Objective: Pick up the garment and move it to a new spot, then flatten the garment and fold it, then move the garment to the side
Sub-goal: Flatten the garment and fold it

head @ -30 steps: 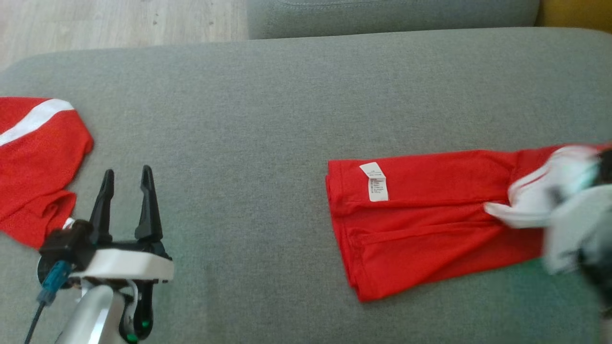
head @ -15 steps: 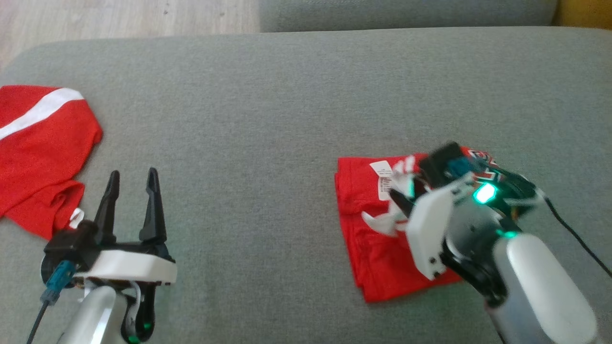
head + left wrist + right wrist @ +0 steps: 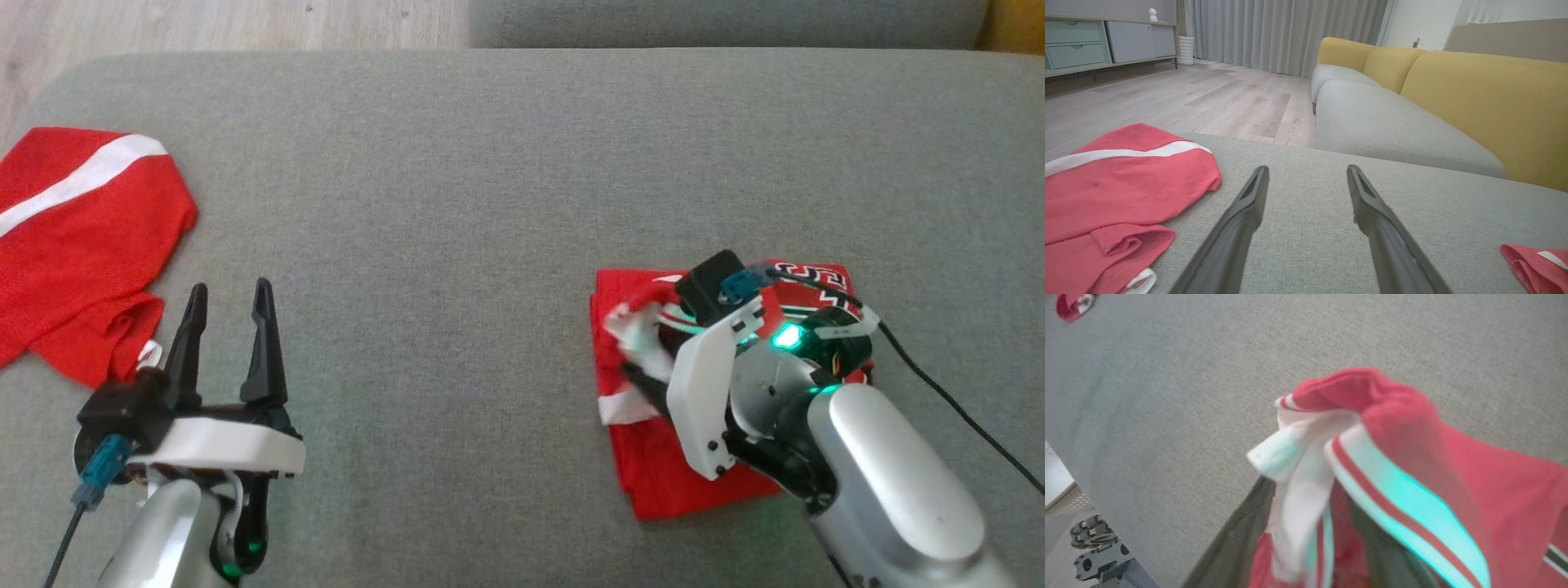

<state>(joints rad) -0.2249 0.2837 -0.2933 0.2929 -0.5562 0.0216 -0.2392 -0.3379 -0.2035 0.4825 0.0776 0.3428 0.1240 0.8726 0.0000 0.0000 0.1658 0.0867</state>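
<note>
I'm working in a living room, a home by every sign. Through the left wrist camera I see a long sofa (image 3: 1425, 118) with mustard-yellow back cushions and grey seat pads. Floor-length grey curtains (image 3: 1286, 32) hang behind it, over pale wood-plank flooring (image 3: 1216, 94). A low sideboard (image 3: 1106, 45) with drawers and cabinet doors stands against the wall. From the head camera I look down on a soft grey upholstered cushion (image 3: 506, 163), in fabric like the sofa seats.
</note>
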